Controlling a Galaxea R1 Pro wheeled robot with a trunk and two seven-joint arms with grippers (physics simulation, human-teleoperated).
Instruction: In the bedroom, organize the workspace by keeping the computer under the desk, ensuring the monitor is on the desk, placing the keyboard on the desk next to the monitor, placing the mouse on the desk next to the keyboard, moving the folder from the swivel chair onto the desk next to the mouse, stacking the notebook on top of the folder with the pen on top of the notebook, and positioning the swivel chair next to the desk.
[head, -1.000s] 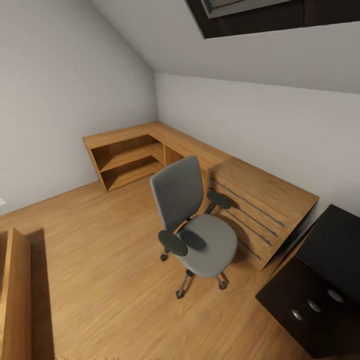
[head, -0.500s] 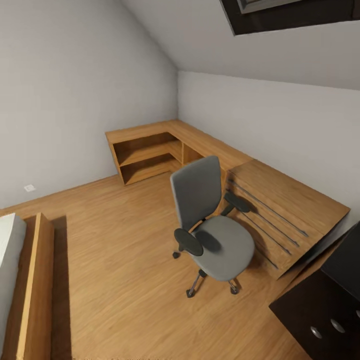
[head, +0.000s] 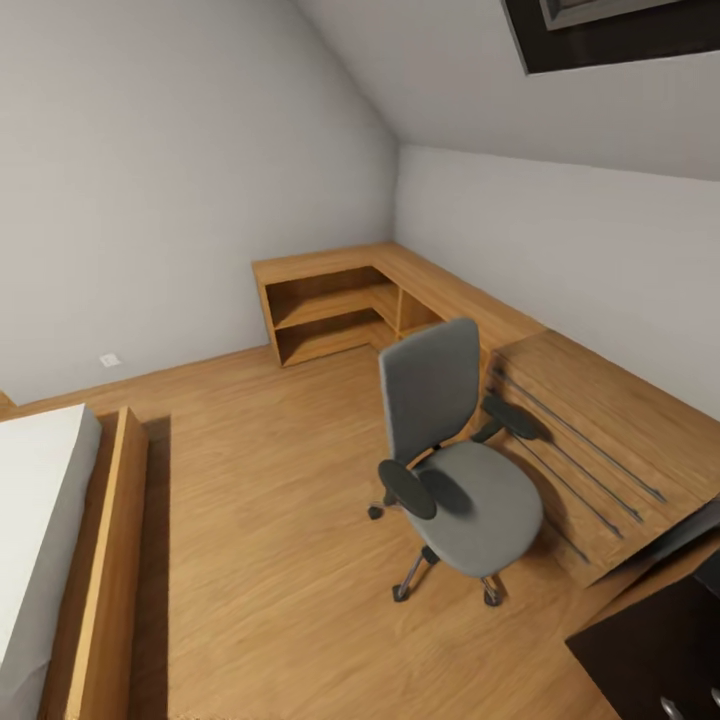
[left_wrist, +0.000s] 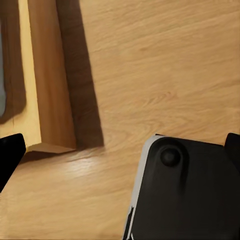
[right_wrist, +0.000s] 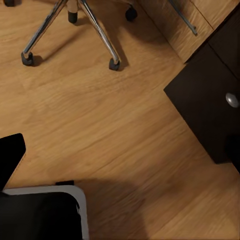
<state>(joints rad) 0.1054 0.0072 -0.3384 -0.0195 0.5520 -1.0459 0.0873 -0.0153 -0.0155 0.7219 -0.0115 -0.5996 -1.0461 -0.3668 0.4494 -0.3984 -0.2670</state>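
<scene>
Swivel chair (head: 455, 470) stands on the wood floor (head: 260, 520) right of centre in the head view, seat bare, nothing lying on it. Backrest upright, on the far side of the seat; black armrests on either side. Chrome star base and castors (right_wrist: 75, 30) show in the right wrist view, resting on the floor.

Desk (head: 660, 660): only a black corner with silver knobs shows at the near right edge of the head view. In the right wrist view its black drawer front (right_wrist: 212, 95) carries one round silver knob and stands just beside the chair's base, apart from it.

Containers: the wooden corner shelf unit (head: 340, 310) against the far wall has open compartments, all bare. The light wooden chest of drawers (head: 590, 450) with long thin handles stands just right of the chair; its drawers are shut, its top bare.

Left gripper (left_wrist: 120, 155): dark finger edges show at opposite sides of the left wrist view, set wide apart, nothing between them. It hangs above the floor and a black part of the robot's base (left_wrist: 185, 195), near the end of the wooden bed frame (left_wrist: 47, 80).

Right gripper (right_wrist: 125, 155): one dark finger shows at one side and a dark edge at the other, spread wide, holding nothing, above the floor.

Bed (head: 40, 540) with white mattress occupies the near left of the head view. A dark skylight (head: 620, 30) sits in the sloped ceiling.
</scene>
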